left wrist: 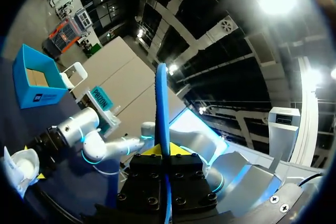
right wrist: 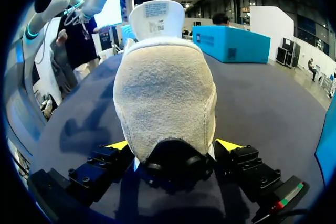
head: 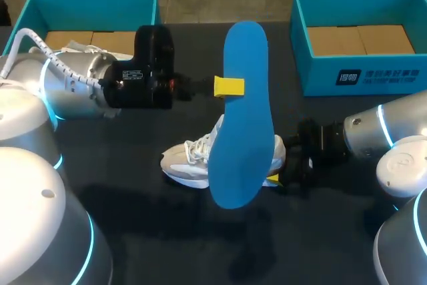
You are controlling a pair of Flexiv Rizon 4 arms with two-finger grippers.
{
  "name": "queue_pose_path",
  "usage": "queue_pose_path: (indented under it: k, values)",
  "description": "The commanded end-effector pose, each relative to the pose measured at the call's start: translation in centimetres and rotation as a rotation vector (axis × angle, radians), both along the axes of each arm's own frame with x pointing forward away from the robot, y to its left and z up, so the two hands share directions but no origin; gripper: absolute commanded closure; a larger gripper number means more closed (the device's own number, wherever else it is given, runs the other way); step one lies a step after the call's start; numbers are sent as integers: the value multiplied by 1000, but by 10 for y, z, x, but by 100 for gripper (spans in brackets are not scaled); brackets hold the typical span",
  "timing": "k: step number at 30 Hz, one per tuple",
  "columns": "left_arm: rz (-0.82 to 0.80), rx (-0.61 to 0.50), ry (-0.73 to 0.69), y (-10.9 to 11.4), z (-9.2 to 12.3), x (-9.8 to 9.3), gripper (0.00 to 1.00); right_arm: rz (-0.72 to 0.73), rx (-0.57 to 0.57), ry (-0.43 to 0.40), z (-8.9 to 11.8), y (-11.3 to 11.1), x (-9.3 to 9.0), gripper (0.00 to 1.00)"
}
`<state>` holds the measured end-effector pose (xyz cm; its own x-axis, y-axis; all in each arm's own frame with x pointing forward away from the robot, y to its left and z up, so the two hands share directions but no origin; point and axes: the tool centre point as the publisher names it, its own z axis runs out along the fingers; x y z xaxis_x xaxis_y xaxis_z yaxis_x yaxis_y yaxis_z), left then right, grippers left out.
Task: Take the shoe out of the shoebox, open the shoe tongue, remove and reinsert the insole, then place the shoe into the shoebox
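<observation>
One thin blue insole stands above the desk, pinched at its edge by the left hand; the white shoe lies beneath. Left wrist view: that hand is clamped on the insole, which is likely light and bendy. Right wrist view: the right hand grips the shoe's padded heel.

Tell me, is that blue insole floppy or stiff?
Probably fairly stiff: the insole stands straight though the left hand pinches only its edge. Likely light too, being so thin. It might bend if pushed flat-on.
</observation>
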<state>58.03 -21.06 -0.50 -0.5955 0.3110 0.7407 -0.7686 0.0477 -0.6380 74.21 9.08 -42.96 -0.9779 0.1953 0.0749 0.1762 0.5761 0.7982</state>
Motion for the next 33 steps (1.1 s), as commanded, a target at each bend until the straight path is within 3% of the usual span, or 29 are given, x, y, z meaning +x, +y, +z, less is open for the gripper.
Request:
queue_pose_path:
  k: [1,5,19,33]
  values:
    - [2,1,0,0,0,-1,100,-2,-3,-1,-3,3,-1,0]
    - [2,1,0,0,0,-1,100,-2,-3,-1,-3,3,-1,0]
    - [2,1,0,0,0,-1,100,39,-102,-38,34,-20,2,0]
    - [2,1,0,0,0,-1,100,59,-364,-28,75,-17,-7,0]
